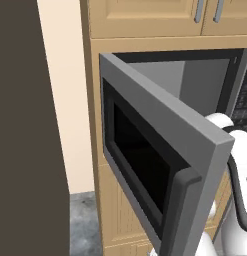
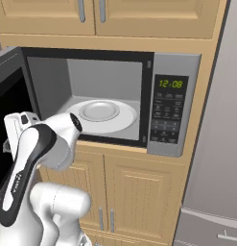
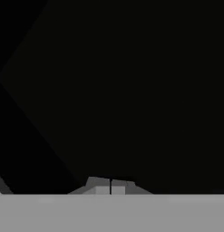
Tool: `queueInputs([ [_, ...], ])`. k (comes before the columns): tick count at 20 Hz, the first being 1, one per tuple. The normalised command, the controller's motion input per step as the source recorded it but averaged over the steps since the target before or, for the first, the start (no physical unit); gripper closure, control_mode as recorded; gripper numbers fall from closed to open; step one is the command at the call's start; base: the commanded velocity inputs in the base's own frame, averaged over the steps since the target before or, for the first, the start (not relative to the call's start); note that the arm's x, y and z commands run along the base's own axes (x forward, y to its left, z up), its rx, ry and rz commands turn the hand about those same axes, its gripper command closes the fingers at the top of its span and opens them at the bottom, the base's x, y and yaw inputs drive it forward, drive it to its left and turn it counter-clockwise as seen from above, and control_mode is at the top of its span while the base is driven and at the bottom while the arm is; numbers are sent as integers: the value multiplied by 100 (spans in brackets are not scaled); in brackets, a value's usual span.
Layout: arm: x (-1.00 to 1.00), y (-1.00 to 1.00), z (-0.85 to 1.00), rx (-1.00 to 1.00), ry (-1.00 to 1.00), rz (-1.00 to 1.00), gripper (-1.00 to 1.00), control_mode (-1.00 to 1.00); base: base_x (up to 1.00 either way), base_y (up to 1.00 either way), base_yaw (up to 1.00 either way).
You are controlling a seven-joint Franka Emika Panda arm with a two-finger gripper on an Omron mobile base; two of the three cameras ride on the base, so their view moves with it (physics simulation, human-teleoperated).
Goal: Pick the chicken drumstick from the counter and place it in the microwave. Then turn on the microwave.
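Hand point(image 3: 110, 186) is seen with its two dark tips pressed together, nothing between them, right up against a flat black surface, judged to be the window of the microwave door point(image 1: 145, 150). Door is swung wide to the left; the arm point(image 2: 31, 158) is bent toward its inner face. Microwave point(image 2: 175, 103) stands open, grey cavity lit, white turntable point(image 2: 103, 115) in view with a shallow plate at its middle. Chicken drumstick cannot be made out on the turntable or anywhere else; its place cannot be told from these views, and it is clearly not in the hand. Step in hand is judged to be pushing the door further open, ahead of putting the drumstick in. Next move calls for a steady push on the door's inner face so it is swung wider open, then the hand to go for the drumstick.
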Motion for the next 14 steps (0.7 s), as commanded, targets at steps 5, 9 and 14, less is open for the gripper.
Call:
queueInputs([
  [5, -1, 23, -38, 11, -11, -14, 100, -100, 0, 0, 0],
  [9, 0, 25, -39, 11, -11, -15, 100, -100, 0, 0, 0],
  [14, 0, 26, -41, 11, -10, -16, 100, -100, 0, 0, 0],
])
